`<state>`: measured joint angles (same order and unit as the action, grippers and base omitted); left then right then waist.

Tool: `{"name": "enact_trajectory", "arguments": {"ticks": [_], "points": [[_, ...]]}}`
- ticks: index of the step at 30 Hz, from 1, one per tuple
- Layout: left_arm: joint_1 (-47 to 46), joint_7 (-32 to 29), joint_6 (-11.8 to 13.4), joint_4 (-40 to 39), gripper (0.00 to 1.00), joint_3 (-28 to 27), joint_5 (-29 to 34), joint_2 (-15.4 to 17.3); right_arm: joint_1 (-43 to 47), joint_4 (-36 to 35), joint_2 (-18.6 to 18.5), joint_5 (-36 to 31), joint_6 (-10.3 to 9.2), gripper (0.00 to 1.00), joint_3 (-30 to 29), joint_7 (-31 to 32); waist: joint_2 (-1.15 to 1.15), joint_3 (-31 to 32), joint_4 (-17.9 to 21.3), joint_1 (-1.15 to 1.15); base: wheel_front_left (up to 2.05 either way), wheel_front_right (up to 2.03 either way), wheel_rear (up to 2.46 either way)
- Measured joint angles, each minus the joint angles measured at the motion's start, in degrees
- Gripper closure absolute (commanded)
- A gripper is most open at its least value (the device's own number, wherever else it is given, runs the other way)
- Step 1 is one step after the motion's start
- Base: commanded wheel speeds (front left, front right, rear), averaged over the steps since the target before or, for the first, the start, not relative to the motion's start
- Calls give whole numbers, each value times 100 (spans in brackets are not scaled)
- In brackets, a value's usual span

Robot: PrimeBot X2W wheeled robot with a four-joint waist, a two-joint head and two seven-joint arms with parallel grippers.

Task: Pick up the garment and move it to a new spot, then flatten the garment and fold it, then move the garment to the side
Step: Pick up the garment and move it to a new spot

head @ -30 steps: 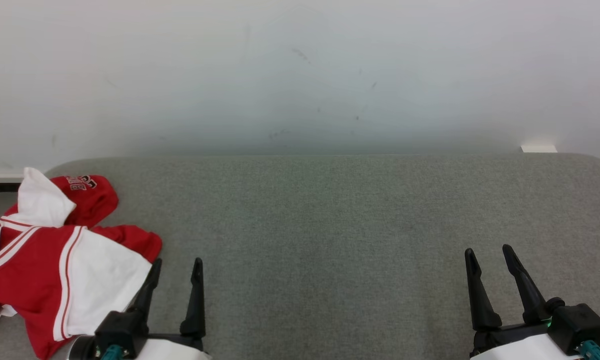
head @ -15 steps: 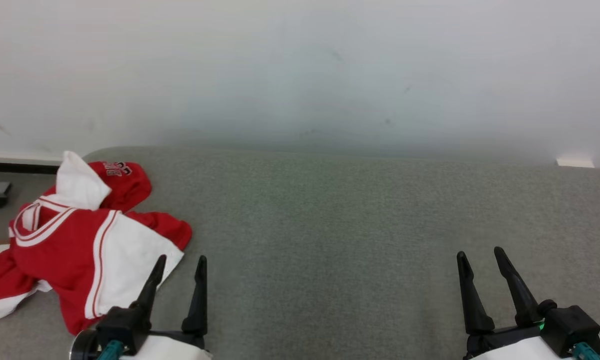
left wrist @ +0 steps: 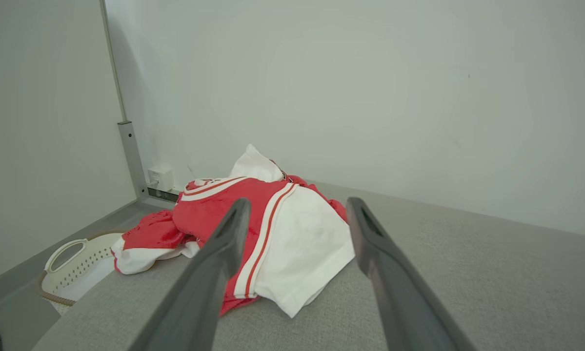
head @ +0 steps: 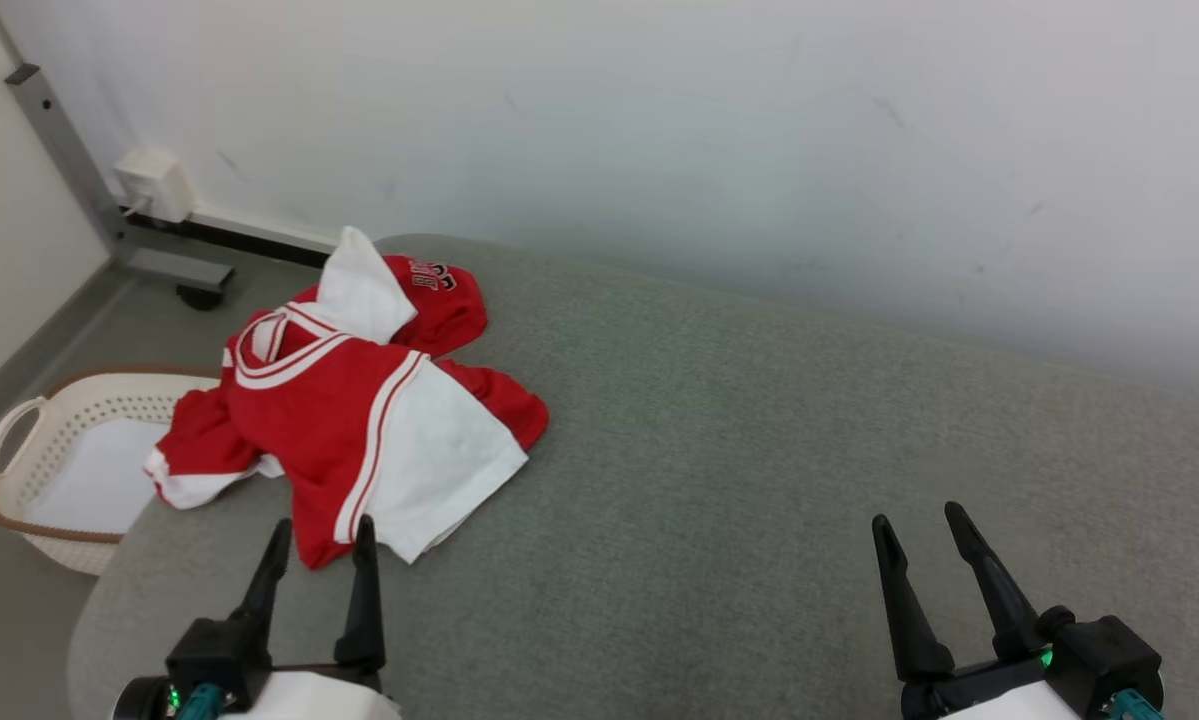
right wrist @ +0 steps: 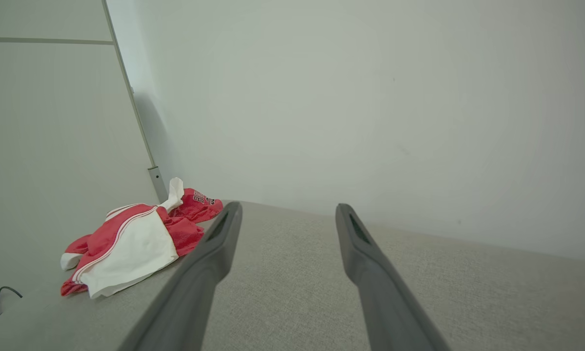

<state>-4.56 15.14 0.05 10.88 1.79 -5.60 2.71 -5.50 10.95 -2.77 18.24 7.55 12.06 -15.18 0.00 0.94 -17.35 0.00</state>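
Crumpled garment before spread left gripper

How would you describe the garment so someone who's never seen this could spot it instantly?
Start at the grey fabric-covered table and go to its left end, nearest the white basket. The crumpled jersey lies there: the only bright red thing, with white panels and striped trim.

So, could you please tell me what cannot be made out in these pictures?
- Lettering on the garment: in the head view it is too small and partly folded under, so it cannot be read.
- Basket: in the head view its right side is hidden behind the corner of the table.
- The garment's full shape: in every view its crumpled layers cover one another.
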Motion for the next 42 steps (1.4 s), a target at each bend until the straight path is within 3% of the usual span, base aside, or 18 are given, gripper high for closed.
{"name": "enact_trajectory", "arguments": {"ticks": [8, 14, 20, 29, 42], "points": [[6, -1, 24, 44, 0, -99, -47, 0, -21, 32, 1, 8, 0, 0, 121, 0, 0, 11, -484, 0, 0, 0, 0], [-33, -1, 47, 165, 0, -146, -224, 1, -24, 54, 0, 43, 0, 0, 138, 0, 0, 25, -555, 0, 0, 0, 0], [-351, 0, -164, 305, 0, -253, -232, 18, -20, 33, -1, 44, 0, 0, 176, 0, 0, -34, -495, 0, 0, 0, 0], [-1522, -204, -456, 1004, 0, -331, -309, 441, -80, 1, 1, 38, 0, 0, 261, 0, 0, -195, -254, 0, 0, 0, 0], [-3245, -1611, -673, 2530, 0, -602, -991, 1400, -588, -69, 1, -24, 0, 0, 311, 0, 0, -975, 687, 0, 0, 0, 0]]}}
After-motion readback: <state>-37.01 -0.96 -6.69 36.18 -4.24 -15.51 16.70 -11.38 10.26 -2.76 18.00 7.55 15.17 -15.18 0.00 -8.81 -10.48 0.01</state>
